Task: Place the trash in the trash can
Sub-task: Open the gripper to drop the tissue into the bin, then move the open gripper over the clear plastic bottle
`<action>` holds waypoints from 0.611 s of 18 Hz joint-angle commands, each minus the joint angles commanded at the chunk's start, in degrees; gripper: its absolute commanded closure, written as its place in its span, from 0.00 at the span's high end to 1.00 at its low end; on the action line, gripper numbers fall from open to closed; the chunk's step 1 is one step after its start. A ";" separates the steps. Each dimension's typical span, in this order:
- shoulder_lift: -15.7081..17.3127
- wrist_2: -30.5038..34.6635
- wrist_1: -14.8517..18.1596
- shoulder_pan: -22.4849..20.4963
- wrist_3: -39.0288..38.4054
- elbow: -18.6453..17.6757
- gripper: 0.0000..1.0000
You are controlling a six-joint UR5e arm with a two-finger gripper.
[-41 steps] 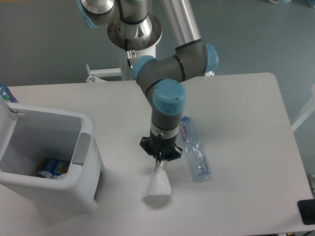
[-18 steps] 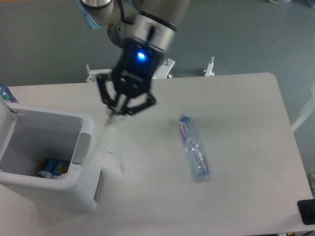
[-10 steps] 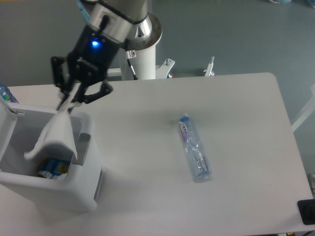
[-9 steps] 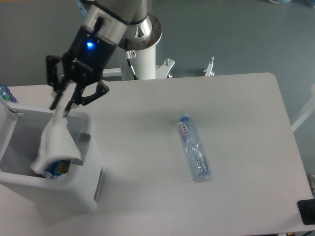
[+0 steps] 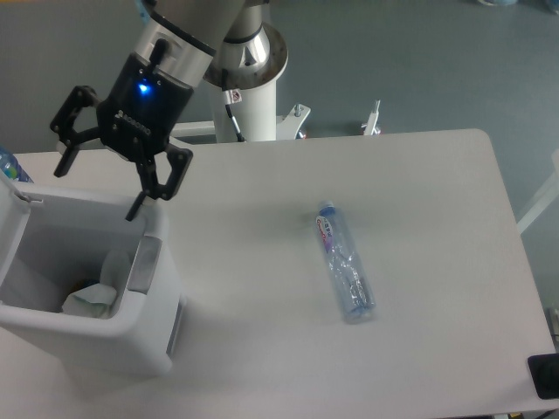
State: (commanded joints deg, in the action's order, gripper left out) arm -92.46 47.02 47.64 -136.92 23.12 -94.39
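The gripper [image 5: 98, 194] hangs over the back edge of the trash can [image 5: 155, 319], fingers spread wide with nothing between them, and there's a blue light glowing on the wrist just above. The tissue [image 5: 98, 292] sits down inside the can, crumpled up against the right-hand wall near the bottom. The can itself is on the left end of the desk [image 5: 262, 367], with its grey panel [image 5: 146, 264] facing the open middle of the desk. The bottle [image 5: 345, 272] lies flat on the desk well off to the right of the can, long axis running from the far side toward the near side and drifting slightly right, label end pointing away toward the robot's base. The robot's white pedestal [image 5: 256, 105] stands behind the far edge of the desk, and a dark object [image 5: 545, 375] pokes in at the bottom right corner, can't tell what it is.
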 joint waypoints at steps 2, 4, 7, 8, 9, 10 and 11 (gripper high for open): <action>-1.39 1.40 -0.26 -3.60 0.17 -0.52 1.00; -2.28 4.99 -0.26 -6.51 0.70 -1.05 1.00; -4.03 9.74 -0.09 -7.39 0.70 0.26 1.00; -4.48 11.76 -0.17 -8.53 0.79 0.44 1.00; -5.18 13.52 -0.18 -9.24 1.49 0.53 1.00; -6.14 14.84 -0.18 -9.33 2.89 0.61 1.00; -7.11 16.34 -0.18 -9.42 4.29 0.61 1.00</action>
State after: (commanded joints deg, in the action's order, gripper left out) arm -99.57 63.35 47.46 -146.34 27.41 -93.78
